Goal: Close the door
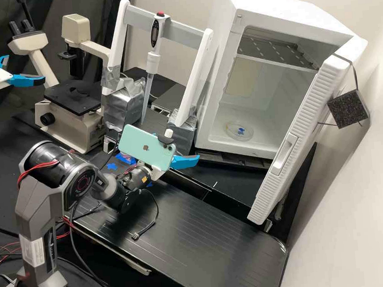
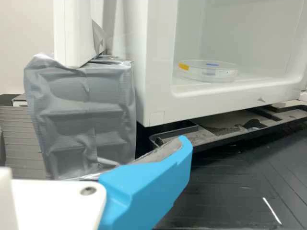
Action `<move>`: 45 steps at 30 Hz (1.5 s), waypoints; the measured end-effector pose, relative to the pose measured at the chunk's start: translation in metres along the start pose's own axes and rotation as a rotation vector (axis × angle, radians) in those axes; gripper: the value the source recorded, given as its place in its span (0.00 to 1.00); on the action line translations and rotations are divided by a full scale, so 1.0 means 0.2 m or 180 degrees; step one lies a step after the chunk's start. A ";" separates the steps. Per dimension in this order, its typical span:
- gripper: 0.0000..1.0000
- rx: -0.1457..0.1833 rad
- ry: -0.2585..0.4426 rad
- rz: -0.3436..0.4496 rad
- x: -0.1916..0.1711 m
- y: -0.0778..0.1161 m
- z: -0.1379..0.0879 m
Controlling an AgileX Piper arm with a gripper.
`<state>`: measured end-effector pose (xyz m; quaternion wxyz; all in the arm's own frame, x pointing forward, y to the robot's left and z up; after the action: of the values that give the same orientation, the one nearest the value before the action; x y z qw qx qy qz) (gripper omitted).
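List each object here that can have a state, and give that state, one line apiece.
Fridge door, open
Gripper, open, empty
Dish, flat inside the fridge
Pipette, upright
Phone, clamped in place
Cable, plug end loose

Beside a grey-taped block (image 2: 88, 117), the white fridge (image 2: 160, 108) holds a clear round dish (image 2: 201, 74).
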<state>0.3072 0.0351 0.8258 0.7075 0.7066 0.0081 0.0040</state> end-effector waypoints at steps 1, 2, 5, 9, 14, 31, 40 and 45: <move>1.00 0.0000 0.0000 0.0000 0.00 0.00 0.00; 1.00 0.0000 0.0000 0.0000 0.00 0.00 0.00; 1.00 0.0000 0.0000 0.0000 0.00 0.00 0.00; 1.00 0.0000 -0.0002 0.0009 0.00 0.00 0.00; 1.00 0.0004 -0.0028 0.0072 -0.12 0.05 0.05; 1.00 0.0196 0.0224 0.1404 -0.60 0.52 0.18; 1.00 0.0206 -0.0129 0.1649 -0.52 0.68 0.38; 1.00 0.0236 -0.0282 0.1841 -0.50 0.75 0.46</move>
<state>0.2087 -0.0583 0.9759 0.6504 0.7044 -0.2244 0.1743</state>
